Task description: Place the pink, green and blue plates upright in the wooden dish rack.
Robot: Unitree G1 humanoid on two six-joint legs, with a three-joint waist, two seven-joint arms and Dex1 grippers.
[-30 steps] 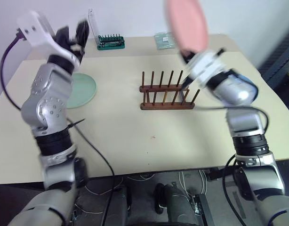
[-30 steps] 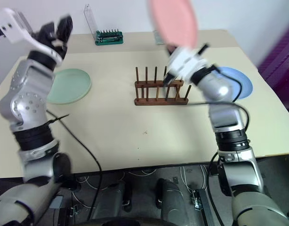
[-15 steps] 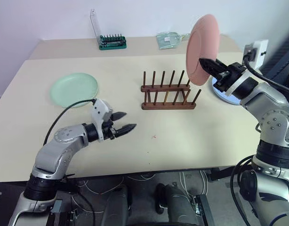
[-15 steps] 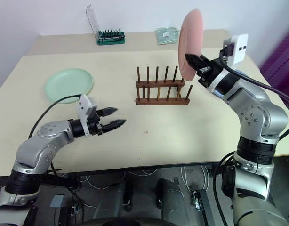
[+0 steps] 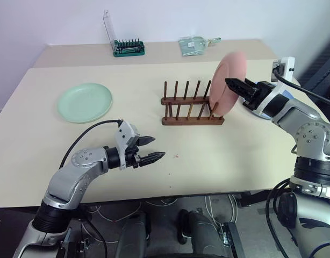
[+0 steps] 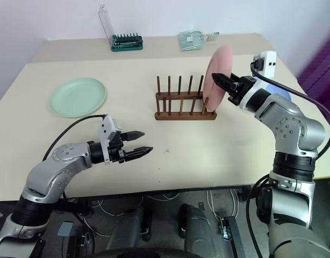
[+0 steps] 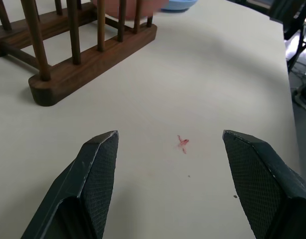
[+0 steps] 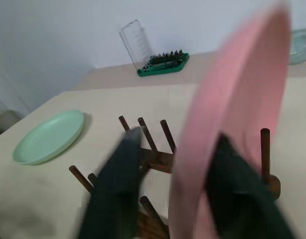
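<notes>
Right gripper fingers straddling round pink plate, plate upright at 3 o'clock end of dark wooden peg rack, left gripper spread, level over bare table, green plate flat at rack's 9 o'clock.

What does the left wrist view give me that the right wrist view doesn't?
Left wrist, not right wrist: the open left gripper, a red mark on the table between its fingers, and the blue plate's edge. Right wrist, not left wrist: the green plate, the bit case, and the right gripper straddling the pink plate's rim. Both: the rack, with the pink plate at its end.
</notes>
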